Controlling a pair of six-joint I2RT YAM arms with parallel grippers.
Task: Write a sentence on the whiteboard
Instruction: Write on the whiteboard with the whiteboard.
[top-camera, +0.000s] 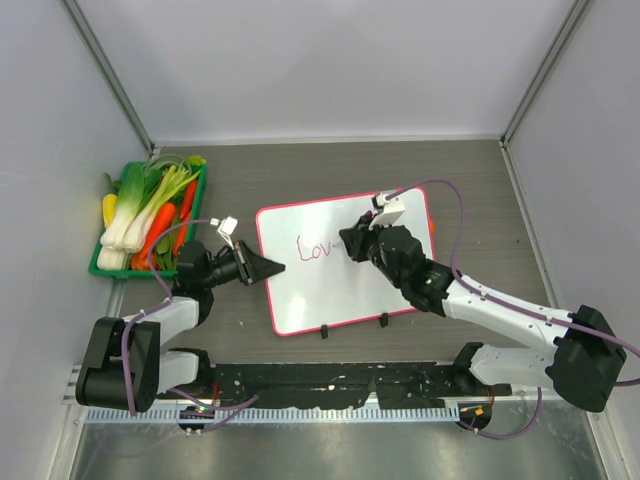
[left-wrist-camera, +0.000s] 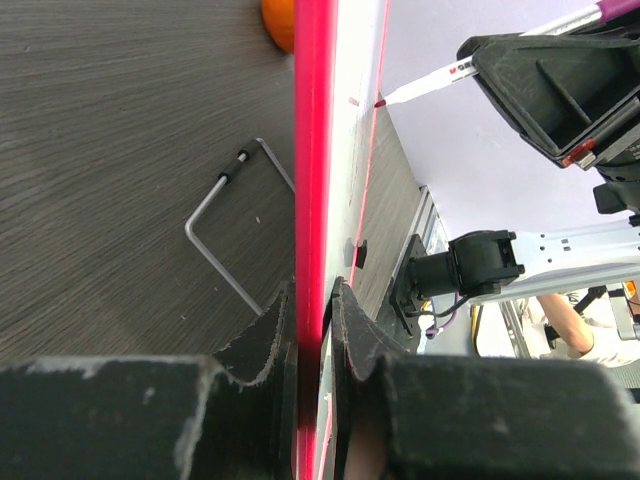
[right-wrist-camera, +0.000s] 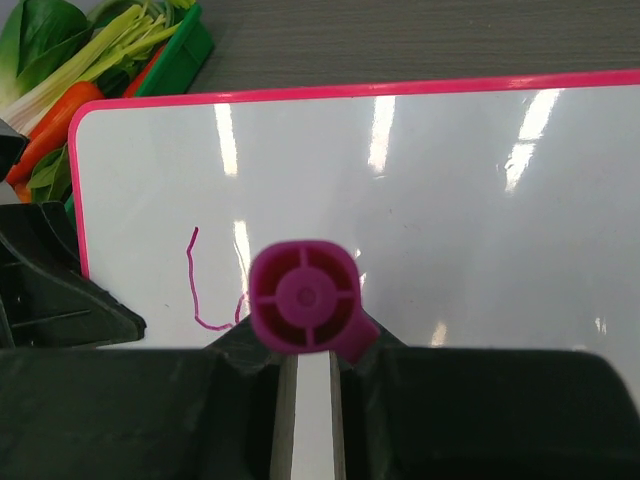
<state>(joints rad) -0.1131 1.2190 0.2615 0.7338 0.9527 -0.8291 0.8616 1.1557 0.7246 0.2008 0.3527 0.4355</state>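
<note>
The whiteboard (top-camera: 335, 295), glossy white with a pink frame, stands at a slant on the dark table, and "Lov" is written on it in pink (top-camera: 318, 247). My left gripper (top-camera: 270, 268) is shut on the board's left edge; in the left wrist view its jaws pinch the pink frame (left-wrist-camera: 312, 345). My right gripper (top-camera: 352, 243) is shut on a pink marker, whose cap end (right-wrist-camera: 303, 295) faces the right wrist camera. The marker tip (left-wrist-camera: 384, 100) touches the board just right of the letters. Part of the writing (right-wrist-camera: 197, 290) shows in the right wrist view, on the whiteboard (right-wrist-camera: 470, 200).
A green tray (top-camera: 97, 262) of leeks, carrots and greens sits left of the board, also seen in the right wrist view (right-wrist-camera: 180, 60). An orange object (top-camera: 432, 227) lies at the board's right edge. A bent wire stand (left-wrist-camera: 222, 235) lies on the table under the board.
</note>
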